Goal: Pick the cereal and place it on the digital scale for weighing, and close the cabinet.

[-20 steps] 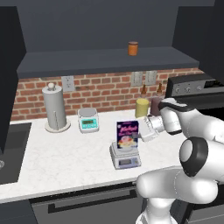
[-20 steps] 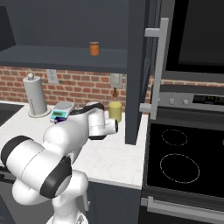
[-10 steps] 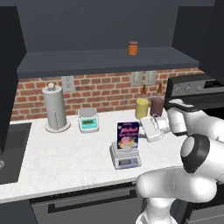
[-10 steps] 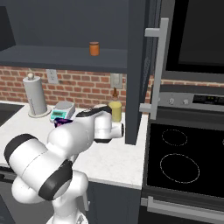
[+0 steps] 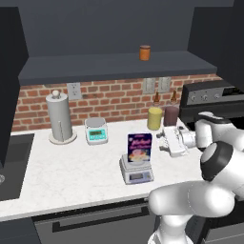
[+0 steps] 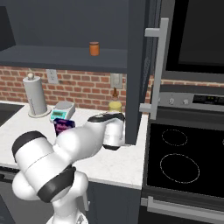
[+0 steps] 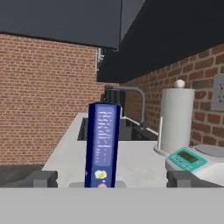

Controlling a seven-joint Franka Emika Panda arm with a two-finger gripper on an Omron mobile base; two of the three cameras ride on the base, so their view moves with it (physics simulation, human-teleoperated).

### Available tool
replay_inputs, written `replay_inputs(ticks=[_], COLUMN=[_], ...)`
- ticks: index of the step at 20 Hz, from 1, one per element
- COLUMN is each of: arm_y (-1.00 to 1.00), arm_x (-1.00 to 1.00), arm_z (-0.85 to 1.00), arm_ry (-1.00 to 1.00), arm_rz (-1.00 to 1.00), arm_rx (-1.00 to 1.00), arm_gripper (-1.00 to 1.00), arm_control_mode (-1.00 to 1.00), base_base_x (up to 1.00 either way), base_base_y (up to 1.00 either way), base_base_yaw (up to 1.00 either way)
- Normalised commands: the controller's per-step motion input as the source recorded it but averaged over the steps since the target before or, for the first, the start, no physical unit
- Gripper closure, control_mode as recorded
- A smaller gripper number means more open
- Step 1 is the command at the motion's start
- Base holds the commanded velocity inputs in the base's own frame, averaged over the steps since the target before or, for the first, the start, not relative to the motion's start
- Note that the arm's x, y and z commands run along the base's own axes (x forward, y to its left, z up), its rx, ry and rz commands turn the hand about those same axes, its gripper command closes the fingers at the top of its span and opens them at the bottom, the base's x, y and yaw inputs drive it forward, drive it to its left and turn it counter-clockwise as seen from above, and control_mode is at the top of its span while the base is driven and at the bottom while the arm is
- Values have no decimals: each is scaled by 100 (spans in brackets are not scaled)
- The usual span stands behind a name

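We count one cereal (image 5: pixel 139 148) box, two scales and one orange can (image 5: pixel 145 52). The cereal stands upright on the digital scale (image 5: pixel 137 172). Our arm reaches out level to the right of that scale, its gripper (image 5: pixel 160 141) spread wide and empty, fingertips near the box but apart from it.

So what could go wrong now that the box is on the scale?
The cereal box stands tall on the small scale, and the open tool is close beside it, so a bump could tip it over. The cabinet door hangs open above the counter, and the arm might hit its edge when reaching up.
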Motion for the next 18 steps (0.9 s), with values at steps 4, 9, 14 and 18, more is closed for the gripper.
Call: replay_inputs(ticks=[4,9,14,18], arm_y=[-63,-31,-48,-81], arm_x=[-39,-68,-48,-38], arm_z=[0,26,64,75], arm_ry=[-35,-47,-31,-19], arm_rz=[-4,-17,-23,-21], arm_rx=[19,13,15,20], arm_gripper=[-100,-100,-100,-100], arm_control_mode=[-100,-100,-100,-100], base_base_x=[0,0,0,0], base_base_y=[0,0,0,0], base_base_yaw=[0,0,0,0])
